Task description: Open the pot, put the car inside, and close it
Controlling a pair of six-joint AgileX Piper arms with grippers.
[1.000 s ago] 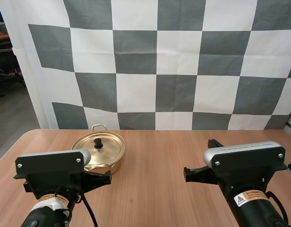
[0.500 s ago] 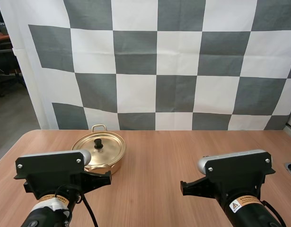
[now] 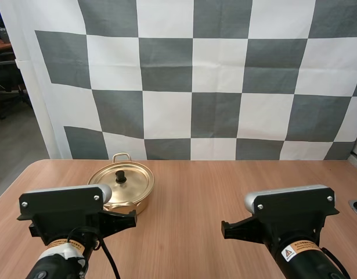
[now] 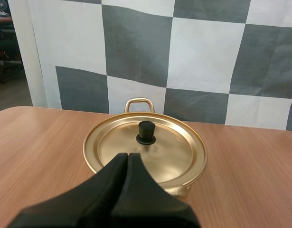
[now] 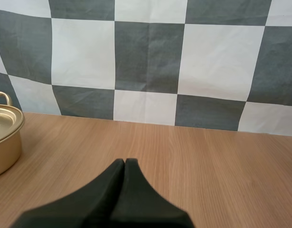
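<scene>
Pot [image 3: 141, 202]: gold-coloured, it stands on the wooden table [image 3: 195, 192] on my left side, toward the far edge, and is closed.
Lid [image 4: 170, 157]: it sits flat on the pot, with its black knob [image 4: 146, 132] upright at the centre.
Handle [image 4: 137, 103]: a loop on the pot's far side, facing away from me.
Left gripper [image 4: 127, 156]: my fingers are pressed together into one dark wedge and hold nothing. The tips sit at the pot's near side, short of the lid. They point straight at the knob, which lies just beyond them and apart from them. The tips do not touch the lid.
Right gripper [image 5: 125, 161]: my fingers are also closed together, with nothing between them, and are well above bare table. The pot is well off to this gripper's left, with open wood between them.
</scene>
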